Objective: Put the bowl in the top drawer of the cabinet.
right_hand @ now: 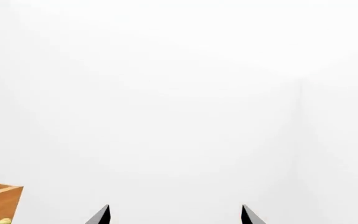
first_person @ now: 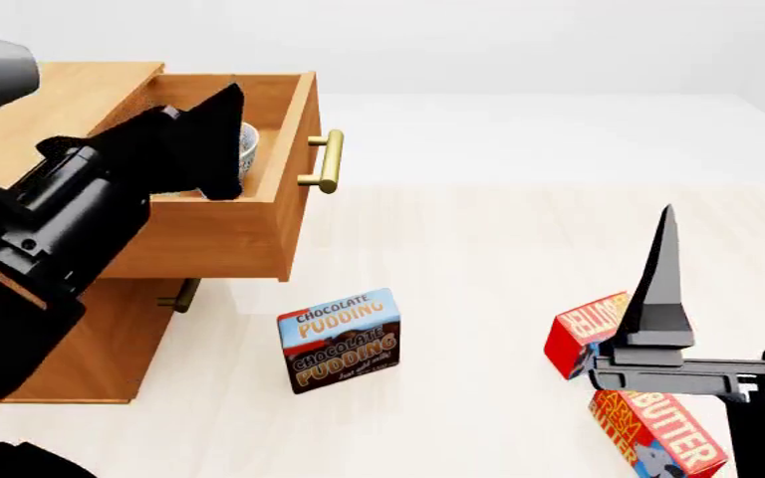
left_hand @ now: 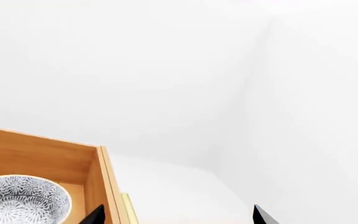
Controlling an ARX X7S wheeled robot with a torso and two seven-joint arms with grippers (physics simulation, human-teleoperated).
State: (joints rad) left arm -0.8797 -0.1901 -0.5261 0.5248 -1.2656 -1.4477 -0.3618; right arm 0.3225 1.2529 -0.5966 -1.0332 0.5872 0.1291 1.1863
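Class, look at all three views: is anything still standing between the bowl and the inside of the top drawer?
Nothing visible does. The bowl already sits inside the open top drawer, by its front wall. The left hand is open beside it, holding nothing; its arm hides part of the bowl in the head view.

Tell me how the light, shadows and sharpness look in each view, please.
Head view: even, soft light, faint shadows under the pudding box and the top drawer; all sharp. Left wrist view: white background nearly featureless, the bowl pattern crisp, no glare. Right wrist view: almost entirely washed-out white, no shadows.
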